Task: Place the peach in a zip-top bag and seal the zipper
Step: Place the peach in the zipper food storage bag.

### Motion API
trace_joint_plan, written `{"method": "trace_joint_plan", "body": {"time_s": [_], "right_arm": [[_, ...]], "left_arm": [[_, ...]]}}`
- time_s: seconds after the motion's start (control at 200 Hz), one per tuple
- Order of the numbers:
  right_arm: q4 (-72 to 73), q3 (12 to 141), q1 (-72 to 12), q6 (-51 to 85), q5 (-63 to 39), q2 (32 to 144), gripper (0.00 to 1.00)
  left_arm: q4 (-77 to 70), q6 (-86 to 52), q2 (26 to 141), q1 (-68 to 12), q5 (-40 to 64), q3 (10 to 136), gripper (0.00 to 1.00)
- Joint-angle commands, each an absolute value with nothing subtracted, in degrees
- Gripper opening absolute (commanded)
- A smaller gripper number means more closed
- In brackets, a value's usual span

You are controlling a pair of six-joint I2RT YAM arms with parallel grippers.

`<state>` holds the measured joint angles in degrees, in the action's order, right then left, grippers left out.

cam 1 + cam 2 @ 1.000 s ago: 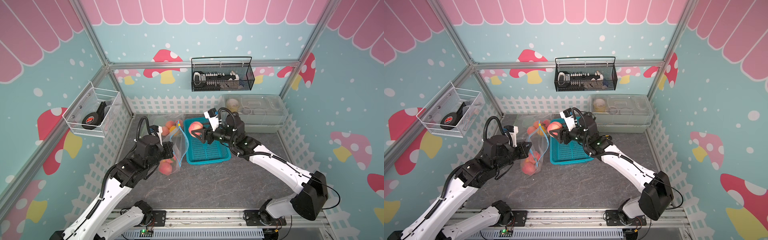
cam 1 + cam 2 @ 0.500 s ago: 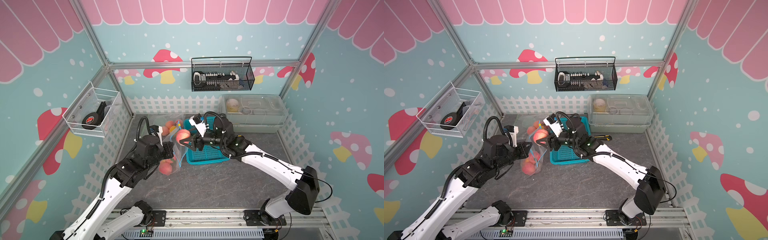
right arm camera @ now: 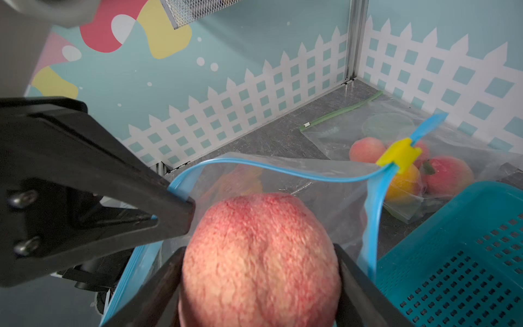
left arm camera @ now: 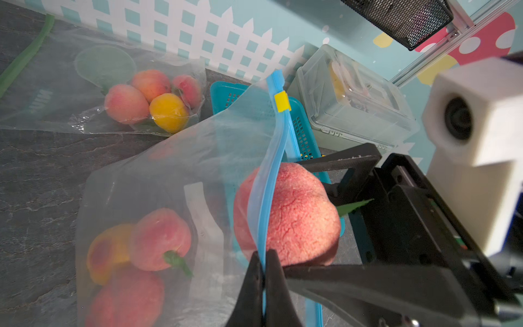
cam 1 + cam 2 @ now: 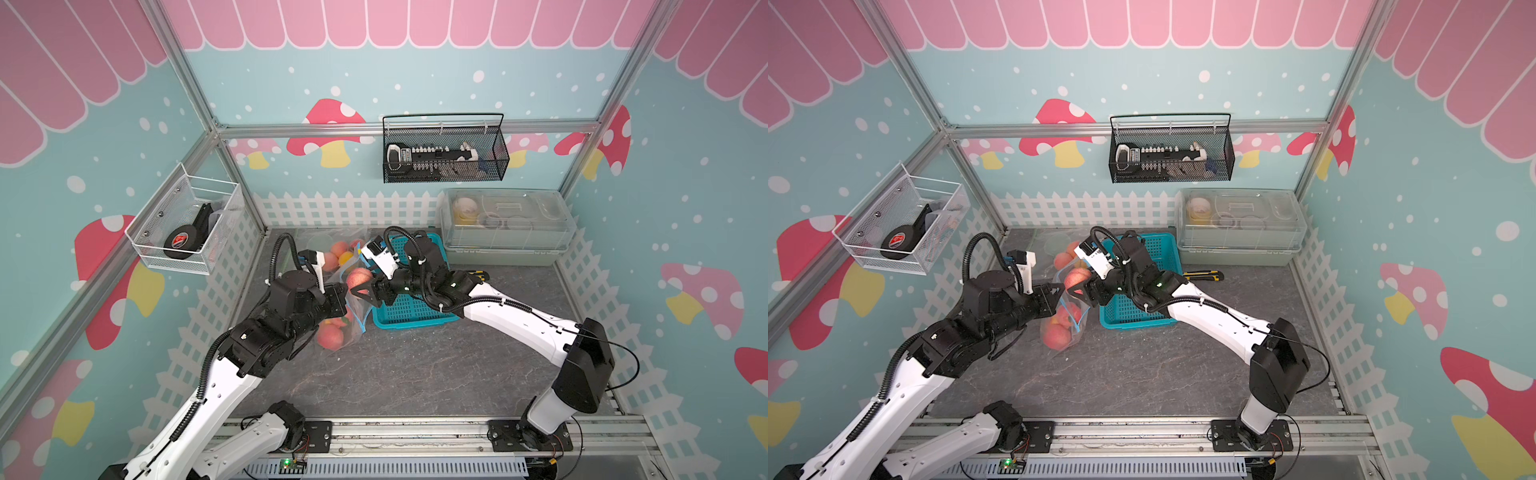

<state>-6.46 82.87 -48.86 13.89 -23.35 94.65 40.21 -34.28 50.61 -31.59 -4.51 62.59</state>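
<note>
The insertion step is in hand. The left gripper is pinched tight on one lip of the blue zipper, holding the bag up off the bench with its mouth gaping. The right gripper has the peach clamped between its wide-set fingers, one on each side of the fruit. The peach sits right at the mouth, between the two zipper lips, above the other fruit already lying in the bottom of the bag. It is not yet down among them.

Next, as I judge it, the right gripper should push a little deeper past the lips, then spread its fingers and let the peach drop. It must back out without dragging the far lip along. After that the yellow slider, parked at the end of the zipper, has to be run along the full length while the left gripper holds the rim taut.

The teal basket stands just beside the bag. A second bag of fruit lies near the fence.
</note>
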Motion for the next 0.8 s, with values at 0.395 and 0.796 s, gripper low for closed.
{"method": "trace_joint_plan", "body": {"time_s": [0.395, 0.796], "right_arm": [[-7.5, 84.4, -49.6, 11.1, -22.8, 94.6, 0.80], [1.2, 77.8, -49.5, 9.2, -20.0, 88.0, 0.83]], "left_arm": [[39.0, -34.3, 49.8, -31.8, -4.2, 62.4, 0.00], [39.5, -33.7, 49.9, -31.8, -4.4, 62.4, 0.00]]}}
